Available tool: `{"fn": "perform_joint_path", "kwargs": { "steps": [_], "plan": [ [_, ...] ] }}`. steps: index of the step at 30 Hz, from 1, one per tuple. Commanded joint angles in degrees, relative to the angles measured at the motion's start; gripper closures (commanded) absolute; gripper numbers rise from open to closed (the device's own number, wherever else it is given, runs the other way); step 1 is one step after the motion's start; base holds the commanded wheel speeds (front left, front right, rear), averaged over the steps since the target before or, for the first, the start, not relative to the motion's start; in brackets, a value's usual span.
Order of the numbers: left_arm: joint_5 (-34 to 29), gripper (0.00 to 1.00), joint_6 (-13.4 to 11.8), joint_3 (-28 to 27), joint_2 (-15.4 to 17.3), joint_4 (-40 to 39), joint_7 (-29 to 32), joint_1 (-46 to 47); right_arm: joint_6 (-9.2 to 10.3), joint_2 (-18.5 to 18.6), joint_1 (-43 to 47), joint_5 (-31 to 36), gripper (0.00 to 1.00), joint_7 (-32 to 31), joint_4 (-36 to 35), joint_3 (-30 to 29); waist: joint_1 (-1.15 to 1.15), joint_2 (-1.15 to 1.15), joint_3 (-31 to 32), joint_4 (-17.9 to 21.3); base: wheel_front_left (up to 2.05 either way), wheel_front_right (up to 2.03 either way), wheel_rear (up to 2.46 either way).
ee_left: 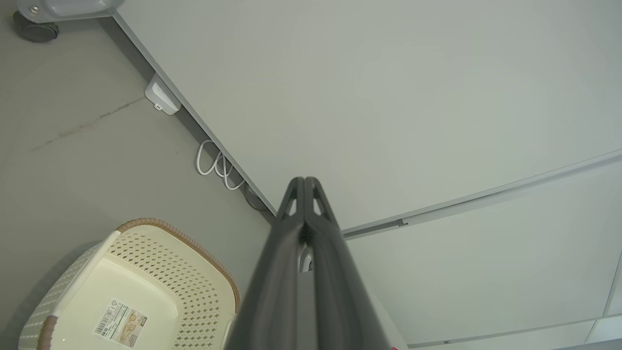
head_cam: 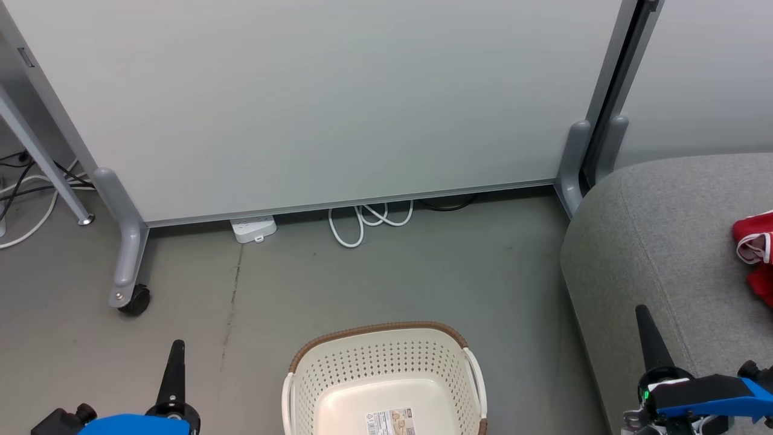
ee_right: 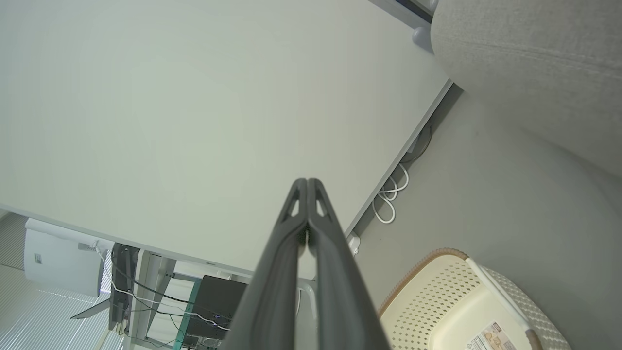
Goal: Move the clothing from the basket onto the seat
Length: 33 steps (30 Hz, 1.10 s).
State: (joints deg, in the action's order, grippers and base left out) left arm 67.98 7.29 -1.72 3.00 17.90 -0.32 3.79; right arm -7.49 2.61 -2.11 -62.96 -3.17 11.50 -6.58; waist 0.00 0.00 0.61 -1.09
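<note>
The cream perforated basket (head_cam: 386, 377) with its brown rim stands on the floor at the bottom centre; its inside holds no cloth, just a label on the bottom. It also appears as the basket (ee_left: 131, 291) and the basket (ee_right: 466, 306) in the wrist views. Red clothing (head_cam: 755, 248) with white trim lies on the grey seat (head_cam: 664, 241) at the right edge, partly cut off. My left gripper (head_cam: 177, 345) is at the lower left, shut and holding nothing, as the left gripper (ee_left: 304, 179) confirms. My right gripper (head_cam: 641, 309) is over the seat's front edge, shut; the right gripper (ee_right: 307, 180) holds nothing.
A pale wheeled partition panel (head_cam: 314, 103) stands behind the basket, with a caster foot (head_cam: 130, 296) at the left. A white power strip (head_cam: 253, 228) and looped white cable (head_cam: 368, 220) lie at its base. Bare grey floor (head_cam: 392, 272) lies between the panel and the basket.
</note>
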Motion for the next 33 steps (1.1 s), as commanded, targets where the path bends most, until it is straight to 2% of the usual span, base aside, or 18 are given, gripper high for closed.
{"fn": "perform_joint_path", "kwargs": {
  "steps": [1, 33],
  "plan": [
    [1.3, 1.0, 0.2, -0.6, 0.2, -0.8, 0.4, 1.7, -0.01, 0.3, -1.2, -1.8, 1.0, -0.3, -0.2, 0.0, 0.0, 0.0, 0.0, 0.0, 0.0, 0.0, 0.0],
    [15.9, 1.0, 0.3, -3.4, 0.1, -2.9, 4.6, 2.5, -0.01, 0.4, -3.2, -19.3, 1.0, -2.3, 1.6, 0.1, 0.0, 0.0, -0.5, 0.6, 0.0, 0.0, 0.0]
  ]
}}
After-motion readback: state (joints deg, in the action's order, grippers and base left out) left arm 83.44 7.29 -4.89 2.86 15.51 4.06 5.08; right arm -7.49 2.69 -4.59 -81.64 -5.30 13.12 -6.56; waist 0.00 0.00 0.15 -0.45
